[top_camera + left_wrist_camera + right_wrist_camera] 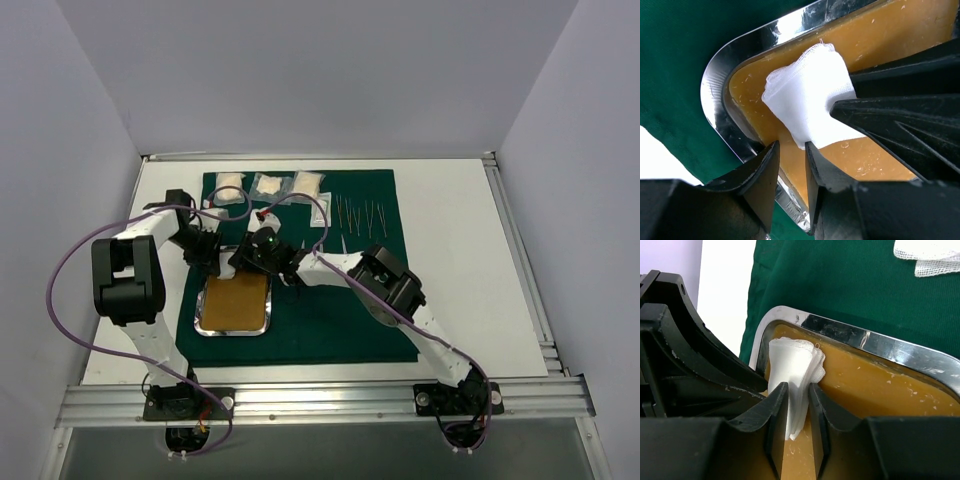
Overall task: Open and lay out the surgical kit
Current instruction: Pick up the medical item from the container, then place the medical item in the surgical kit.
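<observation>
The dark green cloth lies spread flat on the table. The steel tray with its tan liner sits on the cloth's near left part. In the tray's far left corner a folded white gauze stands on edge. My right gripper is shut on this gauze, one pad on each side. In the left wrist view the same gauze shows in the right gripper's fingers. My left gripper hovers just beside it, jaws slightly apart, only liner between them.
Three white gauze packets lie along the cloth's far edge. A row of steel instruments lies to their right. The tray rim curves close under my left fingers. Bare white table flanks the cloth.
</observation>
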`<state>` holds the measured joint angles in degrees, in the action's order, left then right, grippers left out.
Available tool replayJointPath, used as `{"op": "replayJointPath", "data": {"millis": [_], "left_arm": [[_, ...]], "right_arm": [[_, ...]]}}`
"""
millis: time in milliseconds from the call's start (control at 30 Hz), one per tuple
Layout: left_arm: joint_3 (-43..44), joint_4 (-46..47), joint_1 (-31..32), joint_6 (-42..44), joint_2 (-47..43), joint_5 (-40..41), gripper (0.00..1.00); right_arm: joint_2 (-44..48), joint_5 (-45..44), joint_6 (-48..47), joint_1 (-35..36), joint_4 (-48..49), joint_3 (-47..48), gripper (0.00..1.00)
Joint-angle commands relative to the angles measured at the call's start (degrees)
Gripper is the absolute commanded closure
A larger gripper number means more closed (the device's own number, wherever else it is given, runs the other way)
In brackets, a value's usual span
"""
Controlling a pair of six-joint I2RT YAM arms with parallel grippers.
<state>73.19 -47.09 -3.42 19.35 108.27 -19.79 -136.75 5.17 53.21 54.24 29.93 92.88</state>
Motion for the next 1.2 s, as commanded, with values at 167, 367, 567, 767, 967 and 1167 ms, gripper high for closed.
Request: {"op": "replayJointPath", "data": {"millis": [167,367,567,767,967,1167], "left_arm": [[2.1,1.7,0.3,0.1,1.5,-0.1,0.64],[2.1,1.3,0.3,0.2,1.2,0.1,0.64],[3.3,-3.4,-0.7,2.4,-4.7,-2.4,0.61],[7.7,-9.7,-2.6,4.1,-11.3,-7.3,0.57],[8.6,-10.7,-2.6,3.8,-12.6,-8.0,0.56],[7.7,-10.1,-2.7,3.6,-11.6,-6.8,0.56]], "right_arm": [[-3.3,3.5,3.0,-0.5,3.0,2.1,0.78],[-1.9,2.2,3.0,-0.7,4.6,0.4,1.00],[5.3,1.2,-1.5,-0.9,4.2,-1.6,1.00],[13.2,1.8,-8.3,-5.4,4.8,-4.1,1.00],[14.8,1.3,-13.5,-11.9,4.3,-3.3,1.00],[10.4,1.5,-12.1,-15.6,5.2,-0.8,1.00]]}}
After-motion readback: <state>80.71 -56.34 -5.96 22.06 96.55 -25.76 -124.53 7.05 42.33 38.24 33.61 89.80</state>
